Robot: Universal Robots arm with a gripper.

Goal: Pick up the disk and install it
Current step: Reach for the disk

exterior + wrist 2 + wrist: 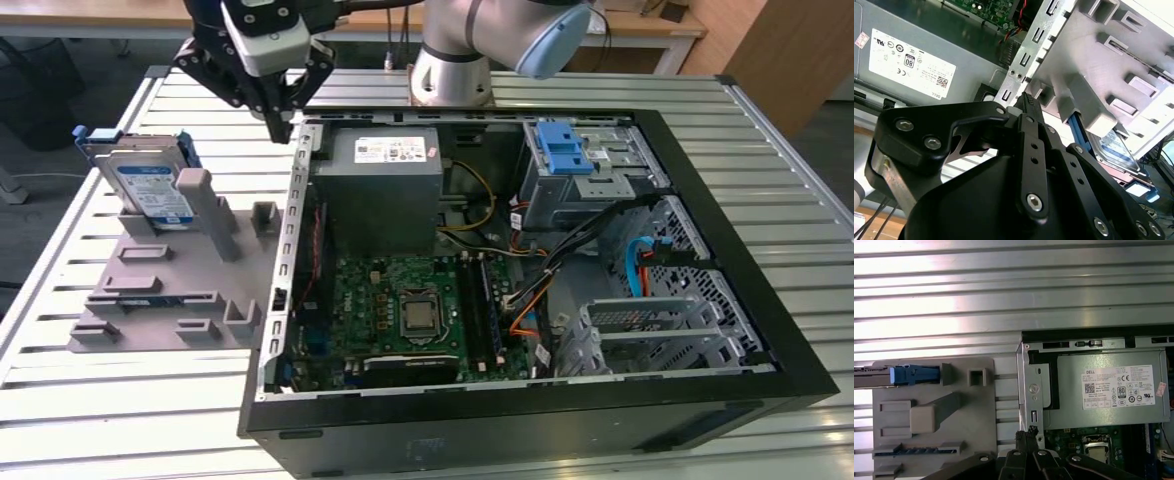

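Hand (279, 128): fingers pressed together, empty, hovering over case (534, 425) edge. Disk (150, 190): standing upright in holder (160, 305).

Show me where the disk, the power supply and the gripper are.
disk (150, 192): exterior view, on its blue-and-white label.
power supply (380, 205): exterior view, on its bare grey face.
gripper (280, 130): exterior view, at its shut fingertips.

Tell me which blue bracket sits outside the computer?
The blue bracket around the disk, standing on the grey fixture; the other blue bracket sits inside the computer case.
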